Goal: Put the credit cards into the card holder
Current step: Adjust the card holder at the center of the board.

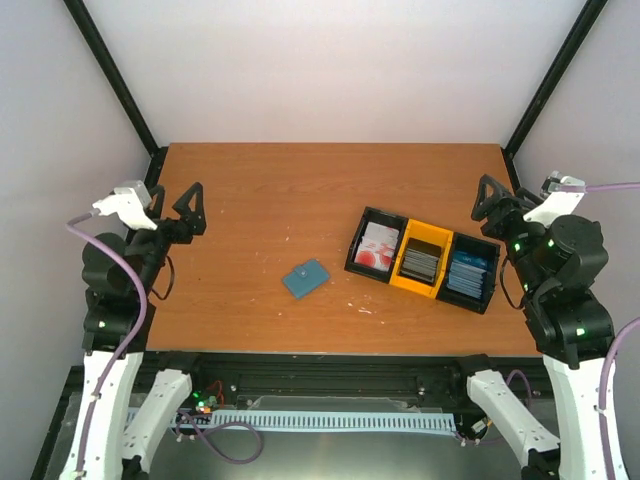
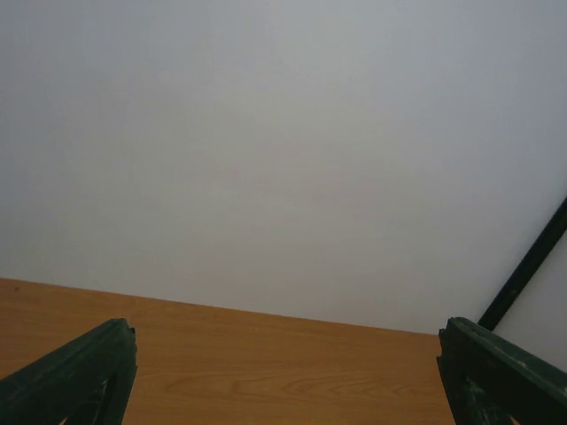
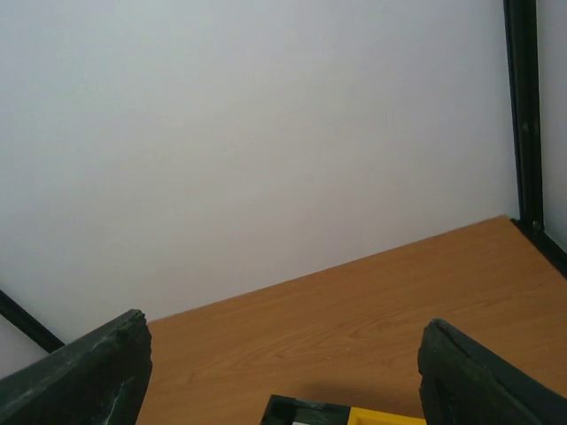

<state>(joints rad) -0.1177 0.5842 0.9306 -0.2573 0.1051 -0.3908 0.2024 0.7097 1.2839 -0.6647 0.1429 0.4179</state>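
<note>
Top external view: a black-and-yellow tray (image 1: 354, 244) with three compartments lies on the wooden counter (image 1: 260, 200), set at a slight angle. The credit cards (image 1: 377, 247), red and white on their faces, sit stacked in the compartment at the tray's left end. The yellow middle compartment holds a stack of dark cards (image 1: 420, 262), and the right-end compartment holds bluish cards (image 1: 468, 273). The card holder (image 1: 306, 278), a small teal wallet, lies flat and folded shut on the counter to the left of the tray and a little nearer the arm bases, apart from the tray and touching nothing else. The left arm (image 1: 120, 270) is raised well to the left of the tray at the counter's left edge, far from the card holder. The right arm (image 1: 560, 270) is raised just to the right of the tray, at the counter's right edge. In the left wrist view the left jaws are spread wide, the dark green fingers (image 2: 80, 372) in the lower corners with only bare counter and white wall between them. In the right wrist view the right jaws are likewise spread wide and hold nothing, their fingers (image 3: 89, 372) framing a sliver of the tray's black and yellow rim at the bottom edge.
</note>
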